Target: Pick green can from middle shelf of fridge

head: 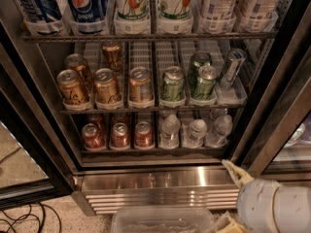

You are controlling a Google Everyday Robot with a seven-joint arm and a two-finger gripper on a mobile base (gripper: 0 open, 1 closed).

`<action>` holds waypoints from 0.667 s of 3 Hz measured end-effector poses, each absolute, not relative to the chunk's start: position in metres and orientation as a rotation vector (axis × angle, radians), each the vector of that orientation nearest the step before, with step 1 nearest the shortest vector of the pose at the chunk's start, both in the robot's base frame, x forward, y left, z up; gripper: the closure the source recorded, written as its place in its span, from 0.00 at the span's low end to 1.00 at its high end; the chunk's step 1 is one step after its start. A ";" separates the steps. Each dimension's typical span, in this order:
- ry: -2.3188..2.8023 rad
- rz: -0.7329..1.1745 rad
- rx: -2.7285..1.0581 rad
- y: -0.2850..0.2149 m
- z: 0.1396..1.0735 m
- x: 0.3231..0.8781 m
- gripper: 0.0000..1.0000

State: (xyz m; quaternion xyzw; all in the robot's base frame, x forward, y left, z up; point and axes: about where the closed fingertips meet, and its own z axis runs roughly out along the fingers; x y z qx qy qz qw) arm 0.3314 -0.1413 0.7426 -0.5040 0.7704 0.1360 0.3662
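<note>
Camera view, looking into the open fridge [146, 181]: steel frame, bright sill, and the louvred grille [155, 197] running along the base. On the top tier stand soda cans [85, 4]. Below it is the middle shelf [141, 55], a wire rack with white ribbed lanes. On its left side stand gold-brown cans [108, 85]. Right of centre the green can [173, 84] stands upright at the front of its lane. Two more green ones sit in the next lane to the right, one behind the other. A slim silver-blue can [232, 69] leans in the far right lane. The lowest tier has red cans [119, 135] on the left and small water bottles [170, 130] on the right.

Down at the bottom right comes the gripper [223, 194], low in front of the grille and well apart from the green can. Its two pale fingers [235, 173] are spread with nothing between them. A clear plastic bin [163, 220] sits at the bottom edge. On the left, black cables [19, 222] trail over the speckled floor [53, 210].
</note>
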 end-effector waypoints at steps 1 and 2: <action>1.968 0.419 -1.049 -0.138 0.693 0.335 0.00; 1.894 0.412 -0.853 -0.134 0.682 0.346 0.00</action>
